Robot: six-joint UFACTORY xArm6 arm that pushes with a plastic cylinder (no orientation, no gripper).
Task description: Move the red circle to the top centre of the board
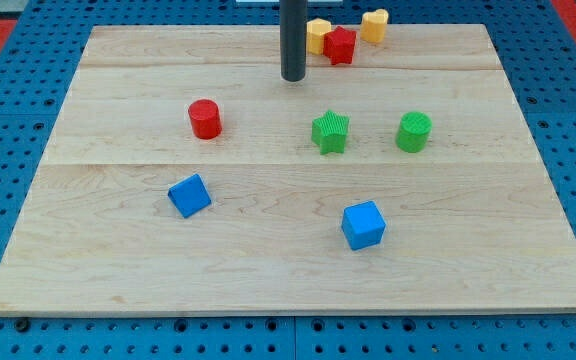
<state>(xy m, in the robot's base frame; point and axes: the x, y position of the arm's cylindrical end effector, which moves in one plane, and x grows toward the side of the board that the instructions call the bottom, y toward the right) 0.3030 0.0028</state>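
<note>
While upright on the board (118, 250), red circle (205, 119), short cylinder, my tip (293, 78) well apart.

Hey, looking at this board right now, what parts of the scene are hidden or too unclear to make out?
- Yellow block at the view's top: the rod and the red star-like block cover part of it, so its shape is unclear.
- The rod above my tip: cut off by the view's top edge, so the arm is unseen.
</note>
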